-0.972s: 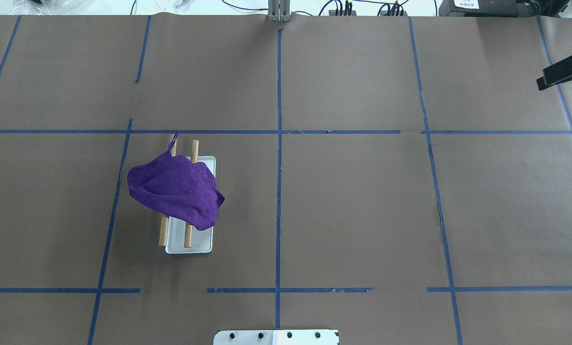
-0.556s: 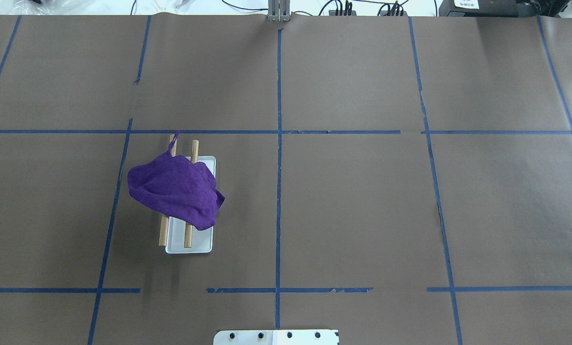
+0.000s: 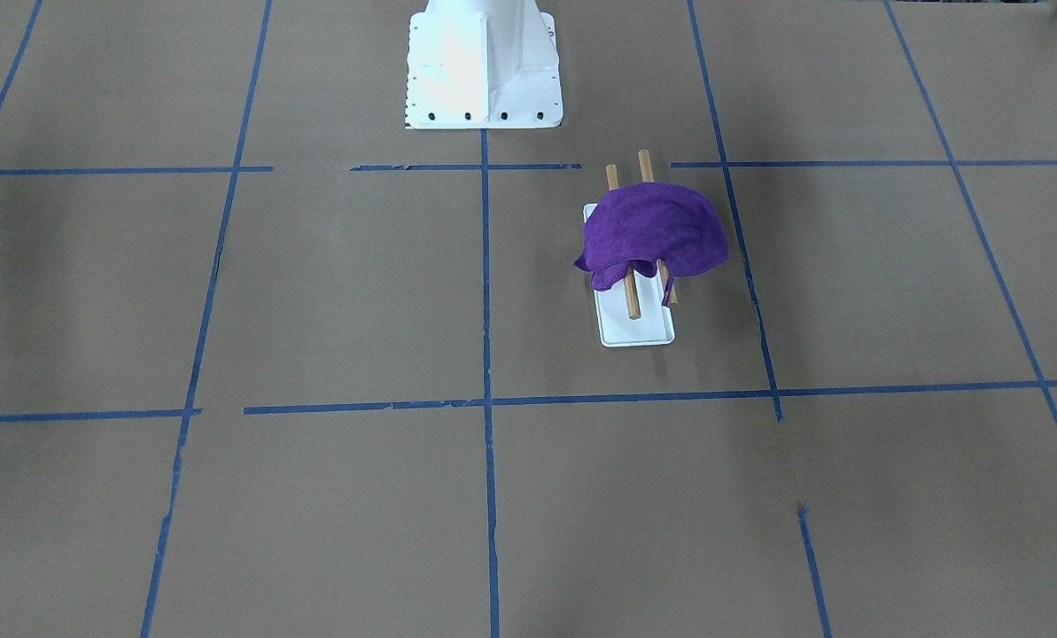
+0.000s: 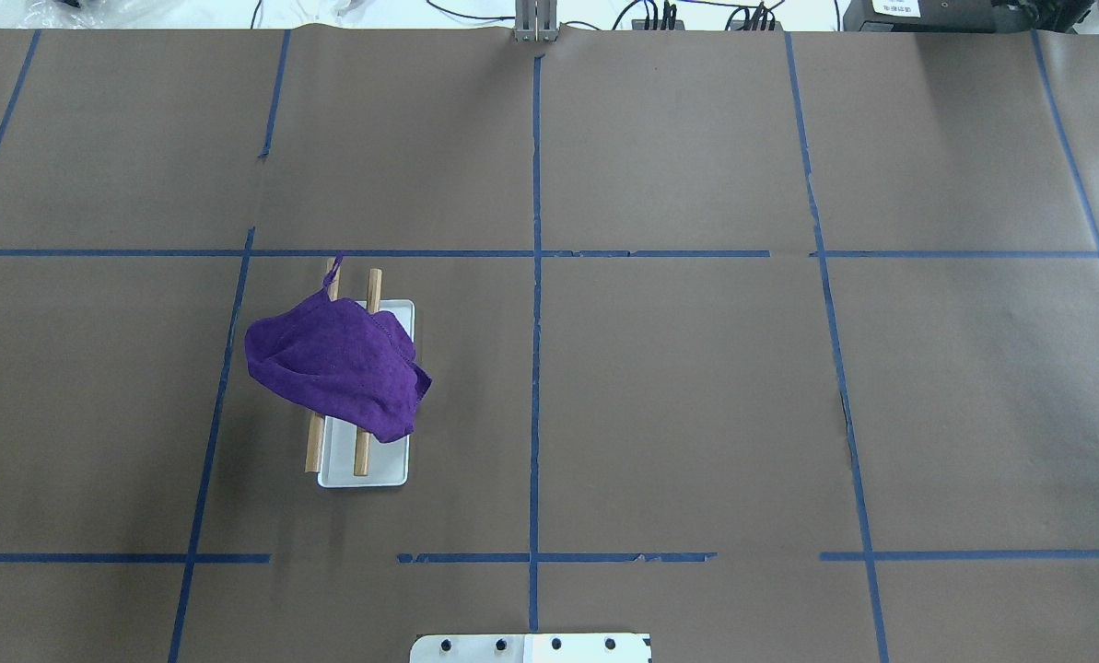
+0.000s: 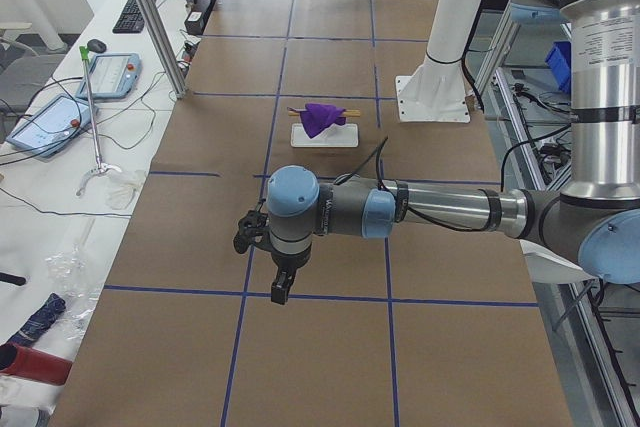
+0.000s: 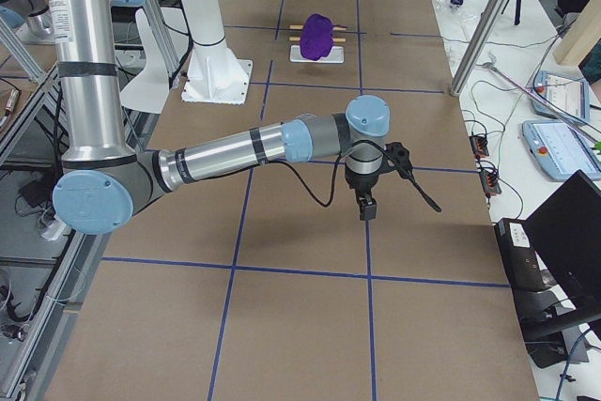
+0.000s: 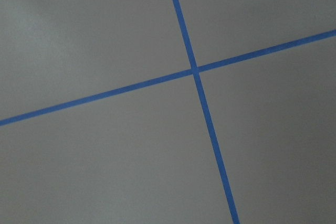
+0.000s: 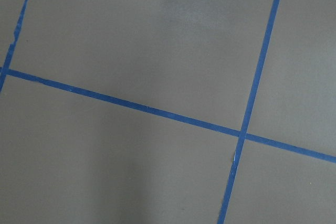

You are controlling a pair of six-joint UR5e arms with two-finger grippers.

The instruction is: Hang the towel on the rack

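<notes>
A purple towel (image 4: 333,368) lies draped over the two wooden bars of the rack (image 4: 362,451), which stands on a white base (image 4: 385,474). A towel loop hangs off the far end. The towel (image 3: 656,230) also shows in the front view on the rack (image 3: 632,297), and small in the side views (image 5: 320,117) (image 6: 317,35). My left gripper (image 5: 279,285) shows only in the exterior left view, far from the rack, above bare paper. My right gripper (image 6: 366,206) shows only in the exterior right view, also far from the rack. I cannot tell whether either is open or shut.
The table is covered with brown paper marked by blue tape lines (image 4: 535,276). The robot's white base (image 3: 482,66) stands at the near edge. Both wrist views show only paper and tape crossings. Tablets and cables lie beyond the table's far side (image 5: 105,77).
The right gripper, seen at the overhead view's upper right edge one second ago, has left that view. The towel and rack have not moved.
</notes>
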